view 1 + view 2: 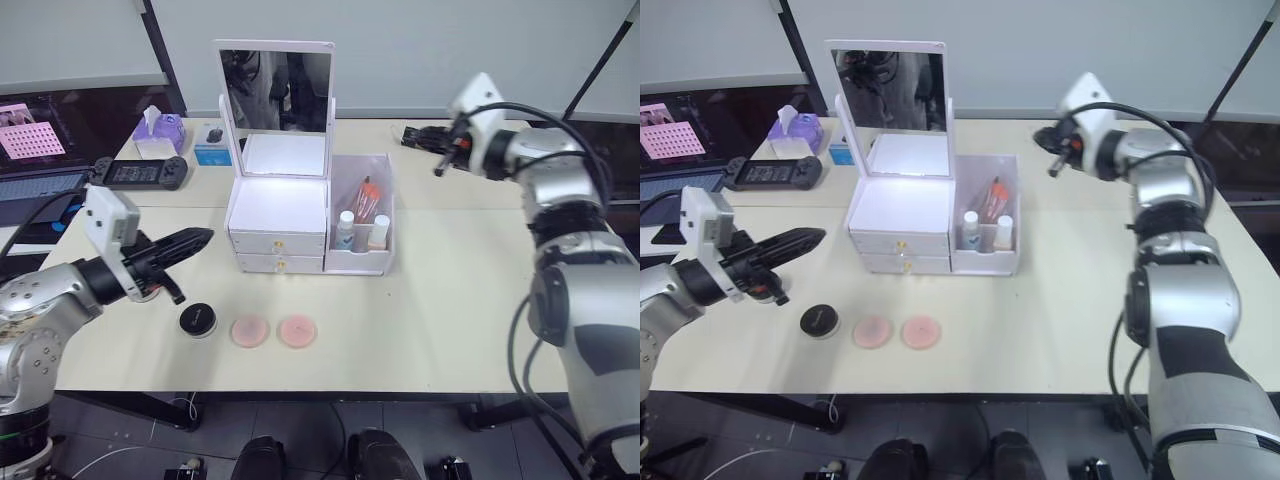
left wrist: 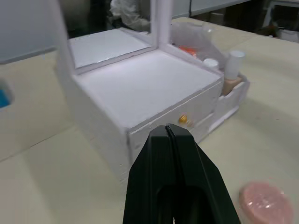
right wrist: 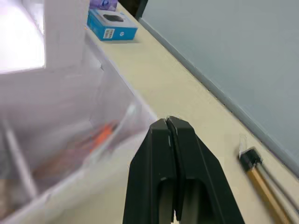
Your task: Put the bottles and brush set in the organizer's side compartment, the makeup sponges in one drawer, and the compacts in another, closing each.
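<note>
On matte tabletop [image 1: 430,330]: round pink sponges [image 1: 250,331] (seemingly soft).

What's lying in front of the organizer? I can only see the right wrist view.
Observer: A black compact and two pink sponges, in a row on the table.
Operator: Are the drawers open?
Observer: No, both drawers are shut.
Operator: Where's the other arm?
Observer: The left end effector hovers to the left of the organizer, shut, pointing toward it.
</note>
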### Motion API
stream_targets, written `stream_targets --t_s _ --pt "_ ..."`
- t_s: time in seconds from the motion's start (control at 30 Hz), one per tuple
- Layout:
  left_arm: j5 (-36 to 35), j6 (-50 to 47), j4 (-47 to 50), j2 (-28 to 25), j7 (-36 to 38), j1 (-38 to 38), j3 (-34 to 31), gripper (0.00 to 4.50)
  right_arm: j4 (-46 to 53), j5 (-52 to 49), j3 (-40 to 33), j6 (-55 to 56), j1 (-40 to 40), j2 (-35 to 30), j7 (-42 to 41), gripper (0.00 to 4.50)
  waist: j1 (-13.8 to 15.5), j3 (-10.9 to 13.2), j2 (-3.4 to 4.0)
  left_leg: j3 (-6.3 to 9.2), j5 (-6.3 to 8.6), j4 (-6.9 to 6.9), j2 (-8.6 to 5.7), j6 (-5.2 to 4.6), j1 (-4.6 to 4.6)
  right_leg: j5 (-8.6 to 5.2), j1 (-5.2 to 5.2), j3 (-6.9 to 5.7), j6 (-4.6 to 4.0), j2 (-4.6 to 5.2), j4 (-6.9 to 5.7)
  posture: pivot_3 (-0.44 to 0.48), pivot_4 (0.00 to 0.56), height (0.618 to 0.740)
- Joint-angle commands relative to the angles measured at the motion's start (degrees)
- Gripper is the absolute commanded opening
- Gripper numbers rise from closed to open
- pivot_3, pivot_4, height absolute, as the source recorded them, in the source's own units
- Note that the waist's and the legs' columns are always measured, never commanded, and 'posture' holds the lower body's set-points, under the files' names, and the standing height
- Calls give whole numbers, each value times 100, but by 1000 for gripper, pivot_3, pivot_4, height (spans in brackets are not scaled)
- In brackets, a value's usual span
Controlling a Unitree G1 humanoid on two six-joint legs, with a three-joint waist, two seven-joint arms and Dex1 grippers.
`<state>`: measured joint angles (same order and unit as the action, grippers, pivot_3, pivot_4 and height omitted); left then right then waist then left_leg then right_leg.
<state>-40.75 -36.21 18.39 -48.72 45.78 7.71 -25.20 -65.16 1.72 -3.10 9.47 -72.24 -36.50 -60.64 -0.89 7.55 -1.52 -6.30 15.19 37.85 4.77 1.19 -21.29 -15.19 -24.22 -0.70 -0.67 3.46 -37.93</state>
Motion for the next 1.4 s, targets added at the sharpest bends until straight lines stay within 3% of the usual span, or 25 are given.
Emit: stream_targets --t_s 0.03,0.07,0.17,0.37,0.57,0.7,0.93,1.03,1.17,1.3,1.4 --pt "210 334 -306 -197 261 -282 -474 0 765 -492 -291 -367 581 -402 -560 24 -7 0 0 -2 0 0 0 0 -1 0 -3 1 0 1 -1 0 150 689" --pt "313 412 -442 -208 264 -410 -539 0 982 -634 -388 -502 873 -514 -648 24 -7 0 1 -2 0 -1 1 0 0 0 -2 1 0 0 0 0 150 689" --pt "446 450 -645 -167 207 -747 -737 576 1551 -963 -645 -702 1858 -794 -793 571 -5 1 2 -4 1 -4 3 0 1 -1 -3 3 -1 0 0 0 150 689" --pt "975 1081 -1251 -173 63 -1141 -1266 2465 2488 -1779 -1316 -1413 3378 -1084 -916 2635 6 2 3 -8 1 -4 3 -1 8 -1 0 4 0 3 -1 0 150 689" --pt "1204 1507 -2110 -403 184 -1039 -1608 4275 2668 -2036 -1526 -1707 3643 -1355 -881 4500 -11 3 6 -10 4 -5 5 -5 11 -2 -3 4 -1 -2 -1 0 150 689" --pt "1122 1413 -1982 -421 150 -949 -1538 4391 2830 -2274 -1607 -2071 3407 -1439 -874 4500 0 3 6 -13 6 -5 5 -7 11 -3 -2 5 -2 1 1 0 150 689" --pt "395 505 -287 65 -261 -754 -936 4391 5553 -3735 -905 -4946 3428 -1841 -1981 4500 39 4 7 -7 6 -5 6 -8 6 -2 0 6 -1 6 0 0 150 689" --pt "258 215 289 263 -595 -571 -544 4391 6586 -4102 -452 -5638 3326 -2188 -2320 4500 44 3 7 -3 8 -4 6 -9 6 -2 2 3 -1 4 4 0 150 689" --pt "201 -58 1055 661 -1085 -509 14 4391 7087 -4541 -309 -6115 2823 -2067 -2174 4500 28 3 -5 2 9 -5 5 -11 7 -2 3 6 -1 2 8 0 150 689" --pt "294 190 1535 1864 -2112 -694 359 4391 7058 -4179 88 -5962 2664 -2214 -2220 4500 41 1 -5 2 15 -6 3 -21 8 -1 11 13 0 1 19 0 150 689" --pt "929 533 1792 2624 -2662 -960 1099 4391 6978 -4168 249 -5962 2539 -2219 -2348 4500 64 1 -18 4 15 -2 3 -22 5 2 14 9 1 0 24 0 150 689"
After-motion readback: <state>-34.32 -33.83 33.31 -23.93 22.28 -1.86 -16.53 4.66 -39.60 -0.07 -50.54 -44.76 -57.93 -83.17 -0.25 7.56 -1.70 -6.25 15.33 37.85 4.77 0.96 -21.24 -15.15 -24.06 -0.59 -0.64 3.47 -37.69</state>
